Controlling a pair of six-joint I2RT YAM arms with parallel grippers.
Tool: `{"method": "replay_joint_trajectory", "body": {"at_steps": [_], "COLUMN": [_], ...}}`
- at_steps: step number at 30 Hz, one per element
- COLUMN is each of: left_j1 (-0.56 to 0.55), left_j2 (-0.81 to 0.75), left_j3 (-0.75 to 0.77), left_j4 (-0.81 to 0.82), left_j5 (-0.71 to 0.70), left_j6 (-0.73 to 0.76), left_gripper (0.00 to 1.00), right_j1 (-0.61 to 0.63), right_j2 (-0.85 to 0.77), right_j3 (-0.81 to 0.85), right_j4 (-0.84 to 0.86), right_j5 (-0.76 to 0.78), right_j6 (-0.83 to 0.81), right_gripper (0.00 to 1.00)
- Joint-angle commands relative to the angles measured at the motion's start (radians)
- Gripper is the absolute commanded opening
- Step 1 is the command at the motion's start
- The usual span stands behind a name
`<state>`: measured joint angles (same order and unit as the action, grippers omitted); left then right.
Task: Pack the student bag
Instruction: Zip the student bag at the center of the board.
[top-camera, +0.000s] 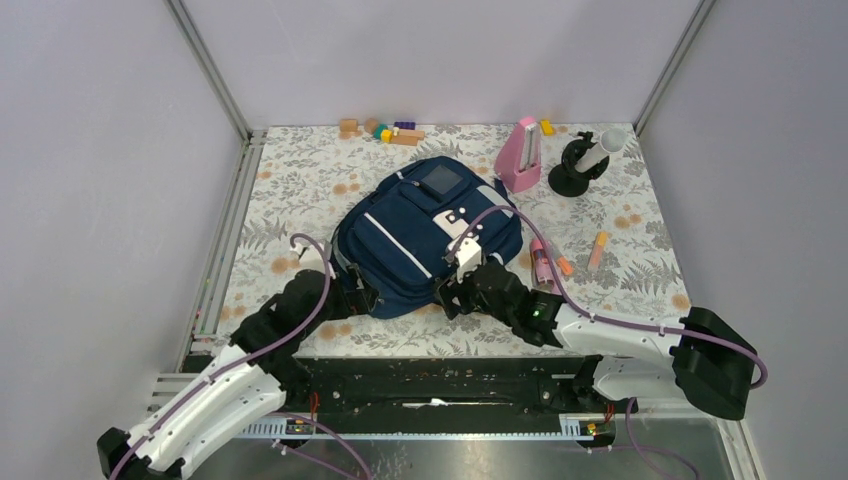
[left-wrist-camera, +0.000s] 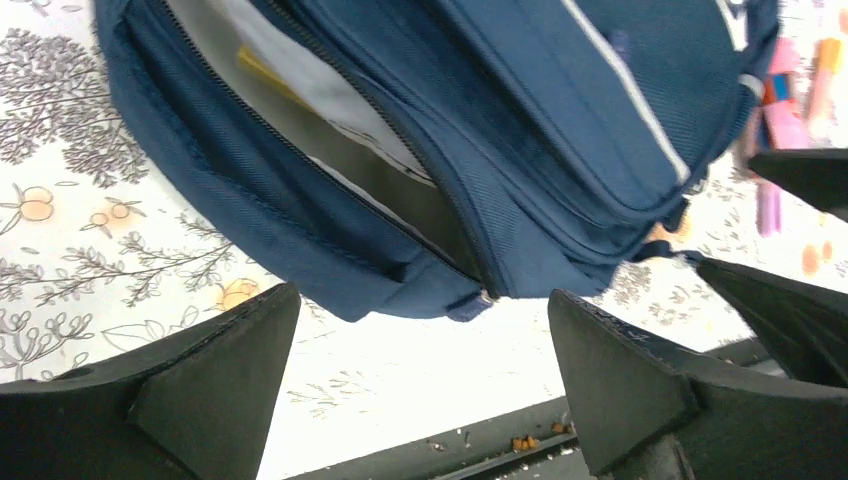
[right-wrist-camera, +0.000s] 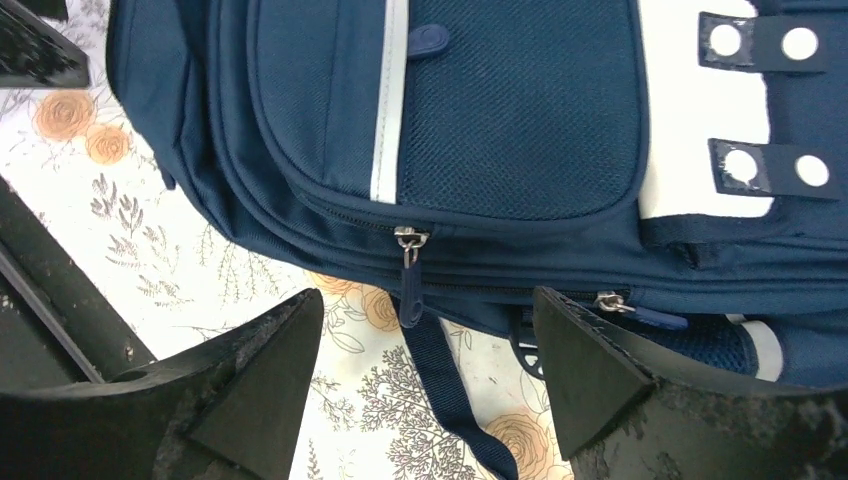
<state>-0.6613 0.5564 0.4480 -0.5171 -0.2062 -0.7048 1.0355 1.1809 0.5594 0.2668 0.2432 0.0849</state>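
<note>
Left wrist view: left gripper (left-wrist-camera: 422, 300) has its jaws spread wide with nothing between them, tips just short of the near corner of the student bag (left-wrist-camera: 520, 130). The main zip gapes there; grey lining (left-wrist-camera: 380, 165) is exposed, and a yellow edge (left-wrist-camera: 262, 68) shows inside, identity unclear. Right wrist view: right gripper (right-wrist-camera: 428, 300) is likewise parted and empty, over the bag's near edge, with a metal zip pull (right-wrist-camera: 408, 243) and a trailing navy strap (right-wrist-camera: 440, 390) just ahead of the fingers. Top view: the bag lies flat mid-table on the floral cloth (top-camera: 300, 190), front pocket up. Both grippers sit at its near side, the left at the left corner, the right near the middle. Right of the bag, pink pens (top-camera: 541, 262) and an orange marker (top-camera: 598, 248) lie on the cloth. Along the far edge are coloured blocks (top-camera: 385, 130), a pink wedge-shaped case (top-camera: 520, 155) and a black stand with a white tube (top-camera: 582, 162).
</note>
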Motion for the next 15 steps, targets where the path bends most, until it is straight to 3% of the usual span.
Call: {"method": "replay_joint_trajectory", "body": {"at_steps": [1, 5, 13, 15], "left_j1": [-0.038, -0.073, -0.229, -0.270], "left_j2": [-0.072, -0.027, 0.119, 0.157], "left_j3": [-0.019, -0.056, -0.043, -0.041], "left_j4": [0.024, 0.111, 0.135, 0.145], "left_j5": [0.060, 0.136, -0.104, -0.178], "left_j6": [0.017, 0.024, 0.059, 0.055], "left_gripper": [0.99, 0.99, 0.98, 0.93], "right_j1": [-0.008, -0.006, 0.009, 0.011], "right_j2": [0.003, 0.006, 0.020, 0.014], "right_j3": [-0.040, -0.059, -0.059, -0.062], "right_j4": [0.126, 0.166, 0.202, 0.213], "right_j5": [-0.111, -0.192, -0.189, -0.183], "right_j6": [-0.133, -0.202, -0.249, -0.246], "right_gripper": [0.81, 0.84, 0.83, 0.82]}}
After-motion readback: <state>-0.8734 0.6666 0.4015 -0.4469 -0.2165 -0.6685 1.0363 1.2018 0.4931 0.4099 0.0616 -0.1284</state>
